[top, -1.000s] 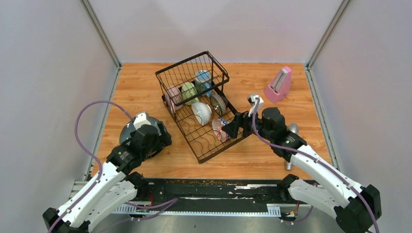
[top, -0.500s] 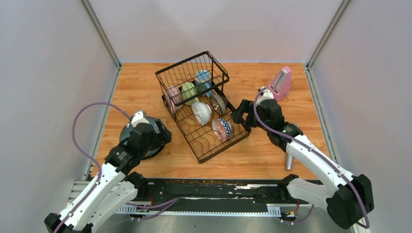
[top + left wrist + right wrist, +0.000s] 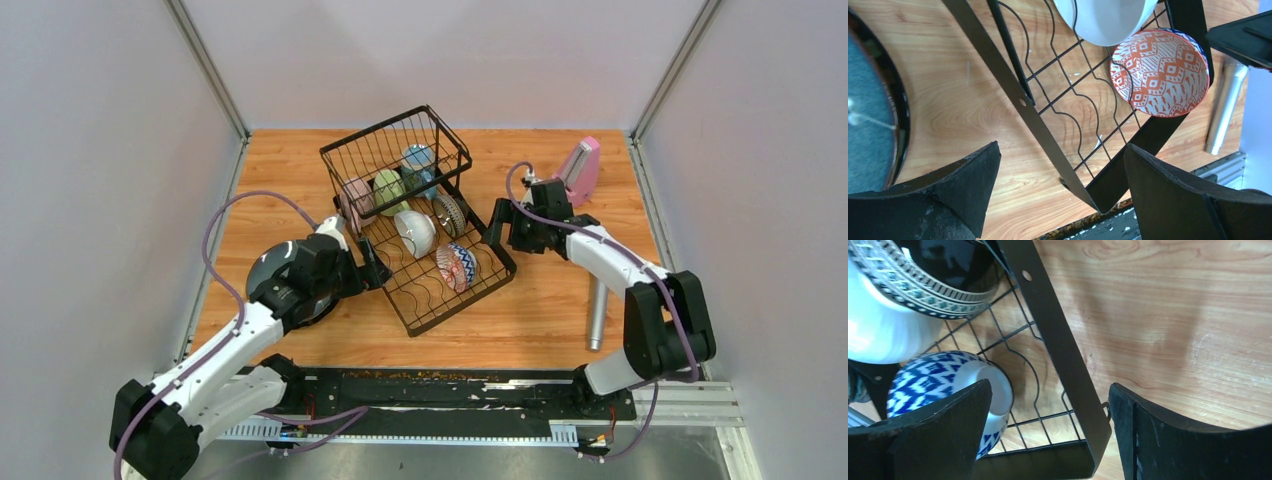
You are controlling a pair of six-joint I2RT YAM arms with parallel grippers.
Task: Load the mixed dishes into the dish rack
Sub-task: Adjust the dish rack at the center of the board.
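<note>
Left gripper [image 3: 375, 270] and right gripper [image 3: 497, 228] have swung in, spread wide astride side rails of the black wire dish rack [image 3: 465, 302]; silver-grey cylindrical microphone [image 3: 596, 312] lies near-right.

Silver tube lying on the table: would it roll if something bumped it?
Probably: the tube is a round cylinder lying flat on the wooden table, so a sideways nudge would likely roll it. Its smooth metallic look suggests it is stiff and perhaps slippery to grip.

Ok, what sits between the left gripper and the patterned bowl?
Just the rack itself: its black side rail and empty wavy slots, per the left wrist view.
</note>
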